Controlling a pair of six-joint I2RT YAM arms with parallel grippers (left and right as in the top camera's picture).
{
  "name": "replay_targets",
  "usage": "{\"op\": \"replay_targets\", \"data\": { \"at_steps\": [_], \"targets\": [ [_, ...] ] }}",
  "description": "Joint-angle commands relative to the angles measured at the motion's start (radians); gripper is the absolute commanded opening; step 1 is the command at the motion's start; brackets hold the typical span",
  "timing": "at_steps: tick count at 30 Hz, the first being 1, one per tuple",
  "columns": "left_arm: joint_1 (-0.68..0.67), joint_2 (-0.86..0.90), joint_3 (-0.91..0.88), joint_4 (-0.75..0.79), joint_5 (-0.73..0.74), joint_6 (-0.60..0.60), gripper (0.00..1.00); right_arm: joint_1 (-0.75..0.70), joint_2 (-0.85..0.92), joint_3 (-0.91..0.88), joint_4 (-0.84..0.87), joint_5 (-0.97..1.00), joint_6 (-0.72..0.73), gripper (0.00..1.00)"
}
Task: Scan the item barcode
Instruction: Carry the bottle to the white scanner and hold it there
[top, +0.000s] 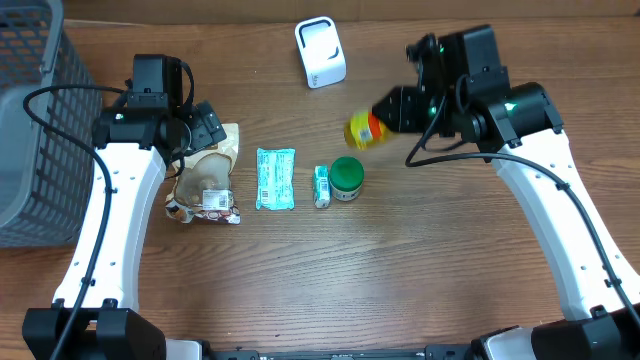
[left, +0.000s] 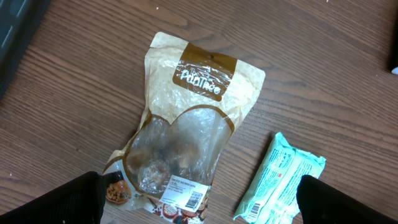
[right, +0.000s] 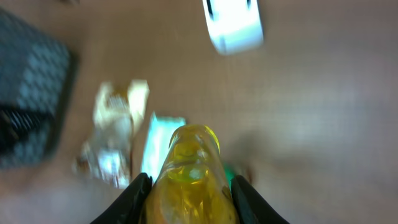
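Overhead, the right gripper (top: 383, 120) is clamping a yellow plastic bottle (top: 360, 131), its long axis pointing to 8 o'clock, with the white box-shaped scanner (top: 320, 52) sitting at its 11 o'clock. Left wrist: the left gripper (left: 205, 208) is hanging open over a brown snack pouch (left: 186, 124). Right wrist: the scanner is lying at the bottle's 1 o'clock.

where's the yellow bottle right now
The yellow bottle is held in the right gripper above the table, right of centre in the overhead view, between the white scanner and the green-lidded jar.
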Motion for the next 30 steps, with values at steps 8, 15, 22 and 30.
{"op": "replay_targets", "data": {
  "at_steps": [8, 15, 22, 30],
  "targets": [
    [0.003, 0.003, 0.010, 0.000, 0.008, 0.007, 1.00, -0.005, -0.012, 0.027, 0.433, 0.120, 0.043, 0.07],
    [0.003, 0.003, 0.010, 0.000, 0.008, 0.007, 1.00, -0.004, 0.021, 0.027, 0.733, 0.238, 0.019, 0.09],
    [0.003, 0.003, 0.010, 0.000, 0.008, 0.007, 1.00, 0.011, 0.157, 0.027, 0.896, 0.239, -0.137, 0.10],
    [0.003, 0.003, 0.010, 0.000, 0.008, 0.007, 1.00, 0.065, 0.346, 0.027, 0.977, 0.285, -0.473, 0.09]
  ]
}}
